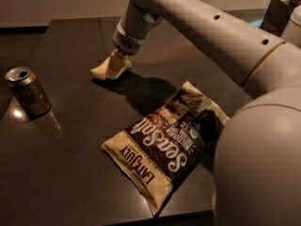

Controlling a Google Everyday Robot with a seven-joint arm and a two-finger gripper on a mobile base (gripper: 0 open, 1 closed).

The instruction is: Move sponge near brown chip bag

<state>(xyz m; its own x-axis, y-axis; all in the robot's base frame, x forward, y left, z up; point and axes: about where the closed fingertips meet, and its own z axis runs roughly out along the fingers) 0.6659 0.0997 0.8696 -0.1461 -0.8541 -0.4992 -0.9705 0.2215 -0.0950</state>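
Note:
The sponge (99, 71) is a small pale yellow block at the back middle of the dark table, sticking out to the left from between the gripper's cream fingers. My gripper (116, 65) comes down from the upper right and is shut on the sponge at table height. The brown chip bag (167, 147) lies flat at the front middle, with "Sea Salt" and "LATE JULY" lettering, about a hand's width to the right of and in front of the sponge. The arm's shadow falls between them.
A metallic drink can (27, 91) stands upright at the left side of the table (70, 173). My arm's large grey body (258, 164) fills the right foreground and covers the bag's right edge. The table's front edge runs just below the bag.

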